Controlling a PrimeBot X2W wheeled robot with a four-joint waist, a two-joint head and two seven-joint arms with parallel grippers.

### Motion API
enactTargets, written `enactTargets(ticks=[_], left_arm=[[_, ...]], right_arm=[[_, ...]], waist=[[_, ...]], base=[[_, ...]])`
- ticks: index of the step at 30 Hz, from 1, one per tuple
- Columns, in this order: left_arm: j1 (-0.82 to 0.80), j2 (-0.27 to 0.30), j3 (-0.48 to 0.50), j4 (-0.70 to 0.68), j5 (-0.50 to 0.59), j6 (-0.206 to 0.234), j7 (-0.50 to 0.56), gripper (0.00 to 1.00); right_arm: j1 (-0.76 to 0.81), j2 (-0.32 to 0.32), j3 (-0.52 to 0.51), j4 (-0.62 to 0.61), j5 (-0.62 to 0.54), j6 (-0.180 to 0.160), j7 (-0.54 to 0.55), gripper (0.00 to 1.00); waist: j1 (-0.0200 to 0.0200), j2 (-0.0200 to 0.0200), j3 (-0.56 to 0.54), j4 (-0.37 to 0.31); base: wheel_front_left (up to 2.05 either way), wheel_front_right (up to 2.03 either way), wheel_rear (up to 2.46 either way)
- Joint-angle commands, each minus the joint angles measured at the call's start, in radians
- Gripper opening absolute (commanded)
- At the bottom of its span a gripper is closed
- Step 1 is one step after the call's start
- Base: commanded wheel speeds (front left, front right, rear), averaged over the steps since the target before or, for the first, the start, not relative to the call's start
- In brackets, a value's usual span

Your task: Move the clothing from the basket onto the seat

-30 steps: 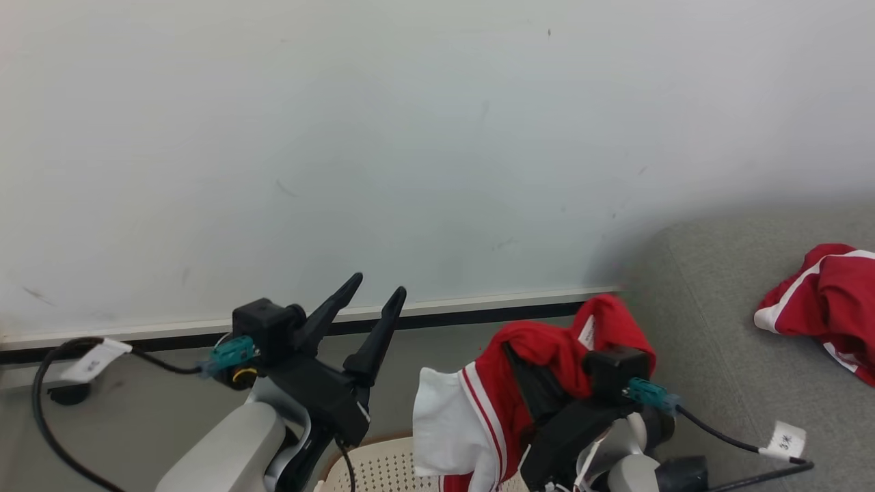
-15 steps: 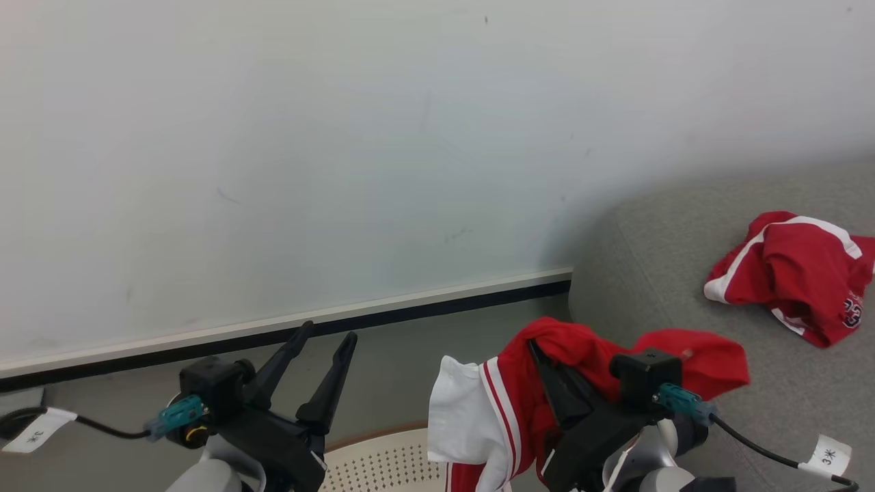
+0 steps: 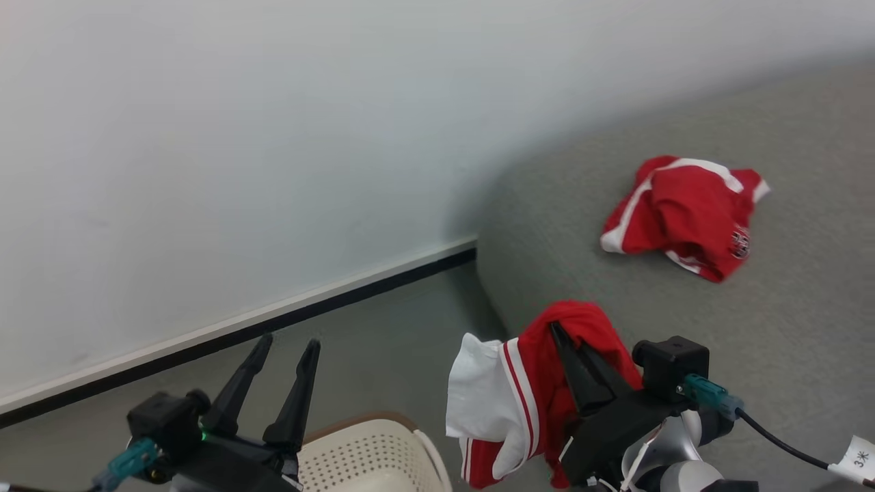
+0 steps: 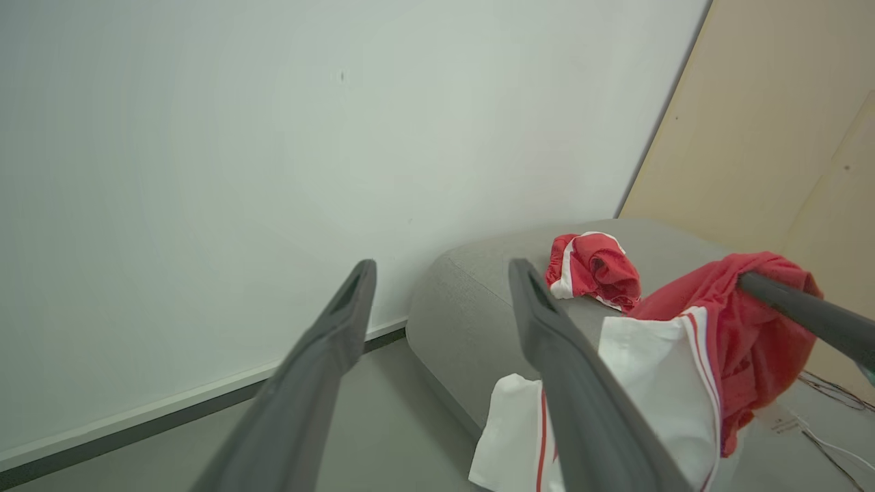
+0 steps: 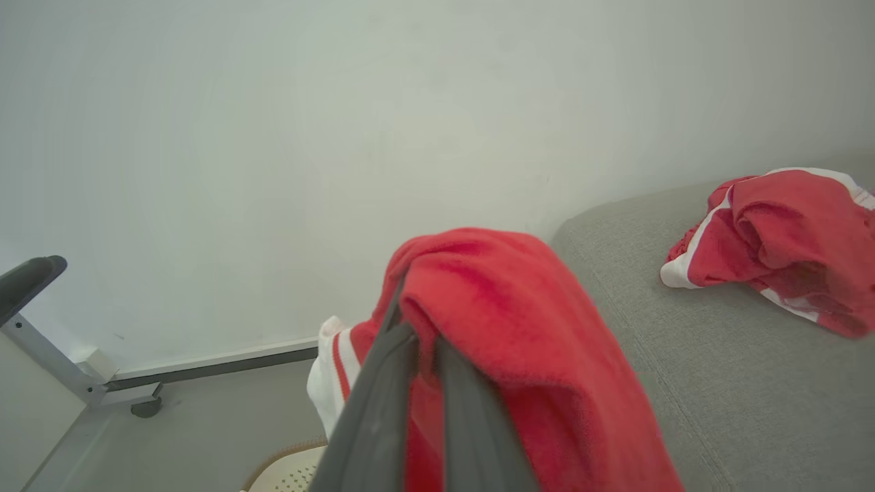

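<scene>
Right gripper [image 3: 558, 333] is pinching red-and-white clothing [image 3: 543, 372] near the seat [image 3: 690, 307]; left gripper [image 3: 289, 339] is gaping empty.
Its wrist view is showing a beige panel [image 4: 765, 123].

A pale wall [image 3: 273, 137] met the grey floor [image 3: 396, 321] along a white baseboard [image 3: 342, 287] edged with a black strip. In the left wrist view a beige panel [image 4: 772, 123] adjoined the wall, thin cables [image 4: 830, 396] lying below it. In the right wrist view a grey metal frame [image 5: 48, 357] bore 1 round foot [image 5: 145, 408].
</scene>
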Motion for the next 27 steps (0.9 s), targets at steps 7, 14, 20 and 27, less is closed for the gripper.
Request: enactTargets(ticks=[7,14,20,27], left_arm=[[0.013,0.016,-0.005,-0.037,0.041,0.007,0.004,1.00],[-0.044,-0.002,-0.034,-0.024,0.059,-0.019,0.020,1.00],[-0.082,-0.027,-0.070,0.007,0.071,-0.048,0.026,1.00],[-0.106,-0.045,-0.107,0.028,0.086,-0.065,0.035,1.00]], right_arm=[[0.016,0.001,-0.037,-0.037,-0.018,0.000,-0.014,0.00],[0.055,0.001,-0.101,-0.077,-0.040,0.000,-0.033,0.00],[0.095,0.001,-0.142,-0.109,-0.038,0.000,-0.043,0.00],[0.103,0.001,-0.161,-0.120,-0.030,0.000,-0.052,0.00]], waist=[[0.0000,0.0000,0.107,-0.200],[0.0000,0.0000,0.160,-0.227],[0.0000,0.0000,0.186,-0.239],[0.0000,0.0000,0.206,-0.243]], base=[[0.00,0.00,0.00],[0.00,0.00,0.00],[0.00,0.00,0.00],[0.00,0.00,0.00]])
